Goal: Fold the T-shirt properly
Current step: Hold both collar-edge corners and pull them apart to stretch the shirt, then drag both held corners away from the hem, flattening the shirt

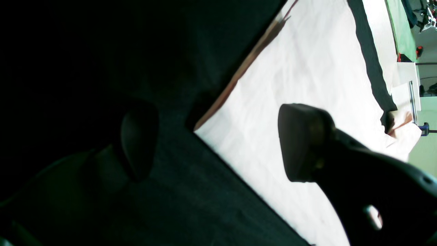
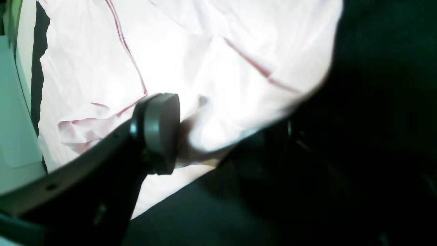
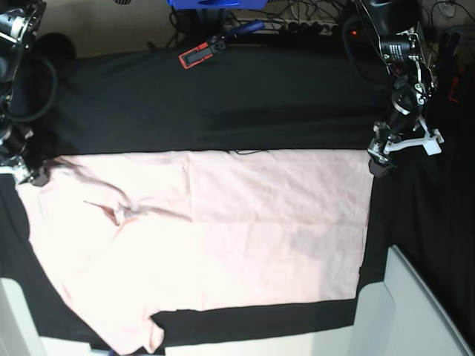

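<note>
The pale pink T-shirt (image 3: 223, 237) lies partly folded, plain side up, on the black table cloth (image 3: 260, 104). My left gripper (image 3: 378, 162) is at the shirt's far right corner. In the left wrist view it (image 1: 218, 143) is open and straddles that corner: one finger (image 1: 304, 143) is over the shirt (image 1: 307, 68), the other (image 1: 138, 143) over black cloth. My right gripper (image 3: 31, 176) is at the far left sleeve. In the right wrist view one finger (image 2: 160, 133) presses against bunched pink fabric (image 2: 205, 85). Its other finger is lost in the dark.
A red and black clamp (image 3: 200, 53) lies on the cloth at the back, with a blue object (image 3: 208, 4) and cables behind it. A white table surface (image 3: 415, 311) shows at the front right. Large folds run across the shirt's left part.
</note>
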